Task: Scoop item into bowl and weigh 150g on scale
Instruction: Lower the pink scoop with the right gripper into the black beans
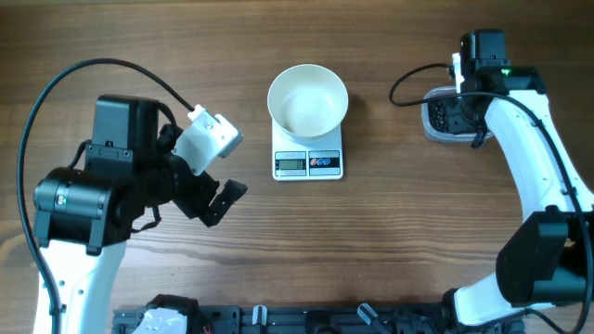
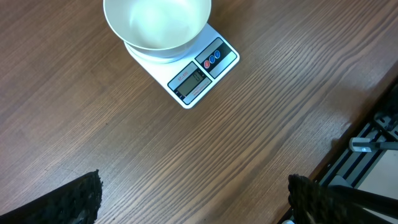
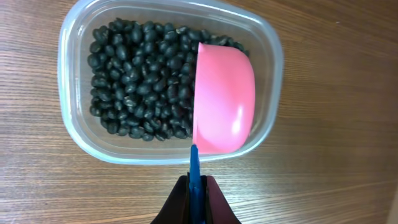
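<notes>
The white bowl (image 1: 307, 97) (image 2: 157, 25) stands empty on the small white scale (image 1: 308, 163) (image 2: 202, 78) at the table's centre. At the far right a clear tub (image 1: 444, 119) (image 3: 71, 124) holds the item, many black beans (image 3: 137, 74). My right gripper (image 3: 196, 186) is shut on the blue handle of a pink scoop (image 3: 224, 99). The scoop's cup is turned on edge inside the tub's right side, its left rim against the beans. My left gripper (image 1: 212, 188) (image 2: 196, 199) hangs open and empty over bare wood, left of and nearer than the scale.
A black rack (image 1: 278, 320) (image 2: 367, 137) runs along the table's near edge. Black cables loop from both arms, one (image 1: 408, 88) near the tub. Bare wood lies between the scale and the tub.
</notes>
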`<control>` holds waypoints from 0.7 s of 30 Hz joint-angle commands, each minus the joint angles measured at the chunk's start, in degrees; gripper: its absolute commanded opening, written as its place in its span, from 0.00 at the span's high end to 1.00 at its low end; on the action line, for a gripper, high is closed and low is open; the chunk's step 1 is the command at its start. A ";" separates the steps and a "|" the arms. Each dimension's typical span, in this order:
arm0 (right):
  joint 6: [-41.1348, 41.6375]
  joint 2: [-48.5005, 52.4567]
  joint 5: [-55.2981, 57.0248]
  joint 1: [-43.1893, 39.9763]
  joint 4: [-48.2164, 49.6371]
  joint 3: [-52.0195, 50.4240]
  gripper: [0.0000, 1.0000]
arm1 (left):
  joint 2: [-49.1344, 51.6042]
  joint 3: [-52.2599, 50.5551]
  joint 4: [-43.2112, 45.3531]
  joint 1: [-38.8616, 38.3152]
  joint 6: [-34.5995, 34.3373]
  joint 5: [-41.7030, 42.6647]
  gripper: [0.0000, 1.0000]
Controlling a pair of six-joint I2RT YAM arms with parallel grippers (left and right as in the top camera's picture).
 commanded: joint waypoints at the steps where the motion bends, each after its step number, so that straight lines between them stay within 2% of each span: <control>1: -0.26 2.91 -4.33 -0.15 0.46 -0.57 0.96 | -0.22 1.01 -0.07 0.42 0.66 0.68 0.00; 21: -0.31 3.69 -19.87 -6.58 0.87 -0.59 0.96 | -0.20 1.01 -0.04 0.42 0.66 0.70 0.00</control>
